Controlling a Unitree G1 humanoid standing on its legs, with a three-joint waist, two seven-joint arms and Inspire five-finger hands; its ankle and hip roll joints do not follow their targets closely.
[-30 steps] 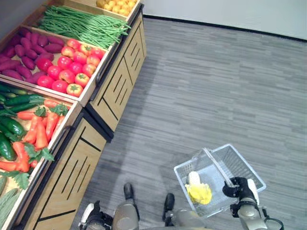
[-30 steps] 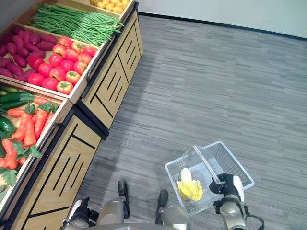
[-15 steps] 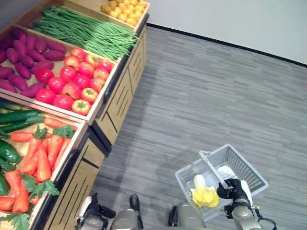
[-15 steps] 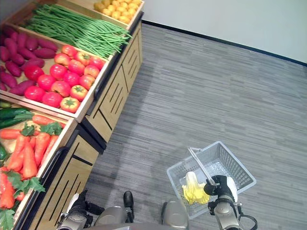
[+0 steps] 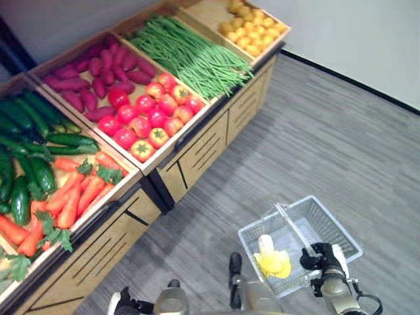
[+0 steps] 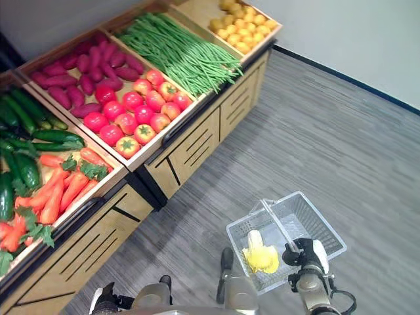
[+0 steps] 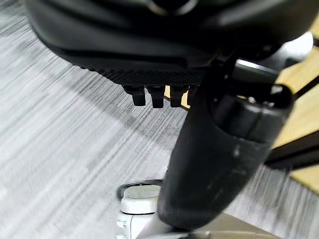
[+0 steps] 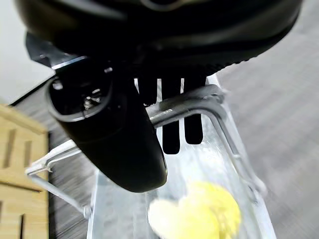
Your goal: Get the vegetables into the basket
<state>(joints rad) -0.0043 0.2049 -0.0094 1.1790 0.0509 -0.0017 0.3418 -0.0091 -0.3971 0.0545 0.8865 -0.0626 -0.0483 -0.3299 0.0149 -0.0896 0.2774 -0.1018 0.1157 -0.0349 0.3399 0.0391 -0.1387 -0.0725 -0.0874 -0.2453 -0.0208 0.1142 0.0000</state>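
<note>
A long wooden display stand (image 5: 191, 128) runs along the left side, split by raised wooden partitions (image 5: 122, 33) into sloping compartments. Below its dark front rail, light wood cabinet fronts (image 5: 205, 155) carry black slanted grooves. A grey plank floor (image 5: 341, 151) spreads from the stand's base to a pale wall (image 5: 354, 39), edged by dark skirting (image 5: 354, 83).

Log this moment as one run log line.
right hand: shut on clear wire basket handle | basket: holds yellow leafy vegetable | left hand: fingers open, holding nothing
</note>
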